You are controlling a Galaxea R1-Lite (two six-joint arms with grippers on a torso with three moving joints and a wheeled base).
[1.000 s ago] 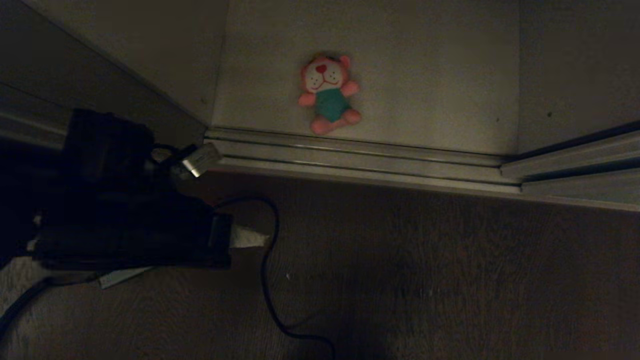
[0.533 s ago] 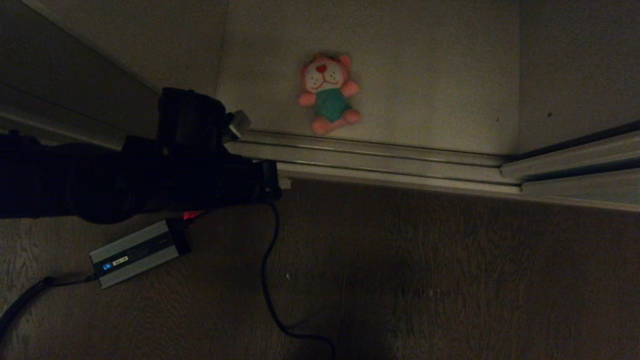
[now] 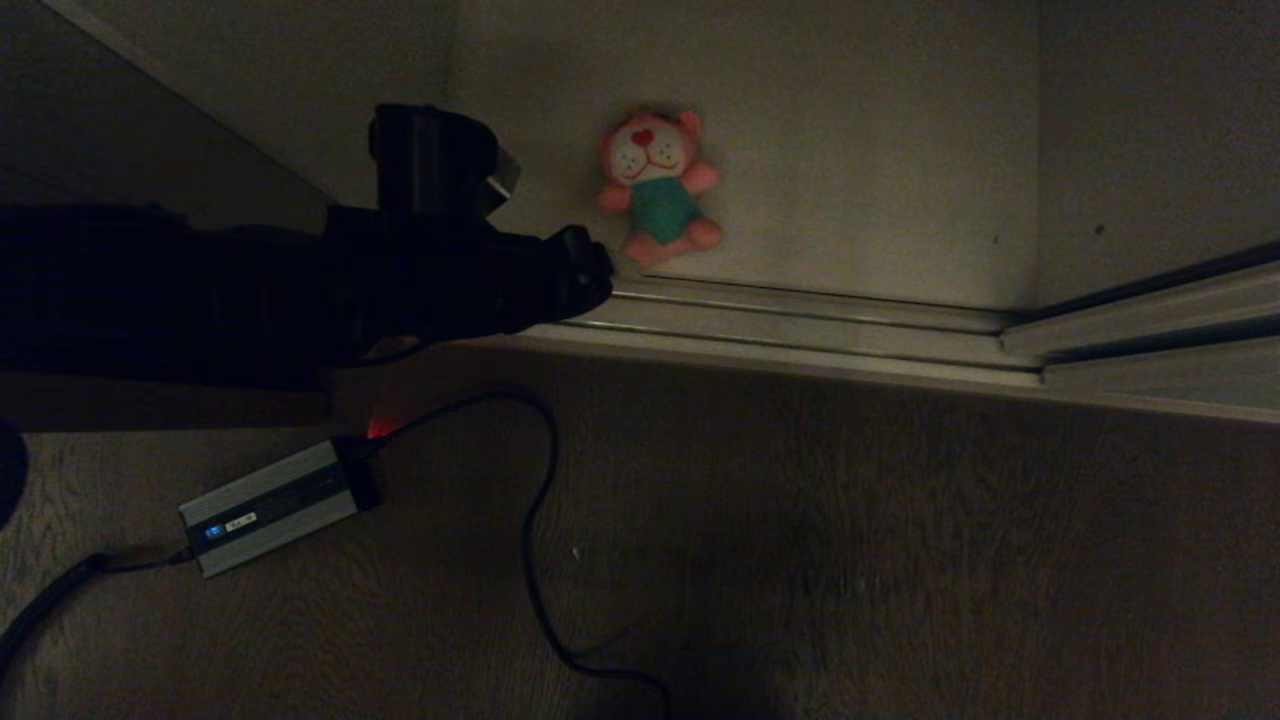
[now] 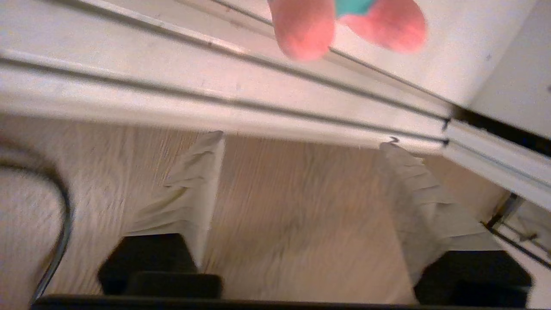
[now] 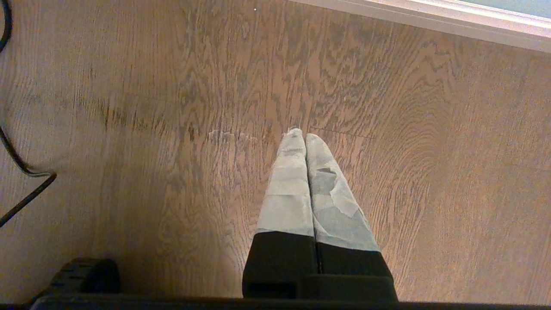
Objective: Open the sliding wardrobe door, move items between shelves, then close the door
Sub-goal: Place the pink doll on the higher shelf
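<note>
1 plush toy (image 3: 655, 185), pink with a white face, red nose and teal shirt, lies on its back on the off-white bottom shelf (image 3: 860, 150) in the head view, close to the front edge and the door tracks (image 3: 800, 320). The left arm reaches in from the left, and the left gripper (image 3: 585, 270) hangs over the tracks, just beside the toy's feet but apart from them. On the wooden floor (image 3: 850, 560) lie a silver power adapter (image 3: 270, 505) and a black cable (image 3: 535, 560).

Seen from the left wrist, the 2 fingers (image 4: 189, 193) stand spread wide with nothing between them, over the floor before the tracks; the toy's 2 pink feet show beyond the tracks.

Seen from the right wrist, the right gripper (image 5: 303, 137) has its fingers pressed together, empty, pointing down at bare floor, well away from the shelf.
</note>
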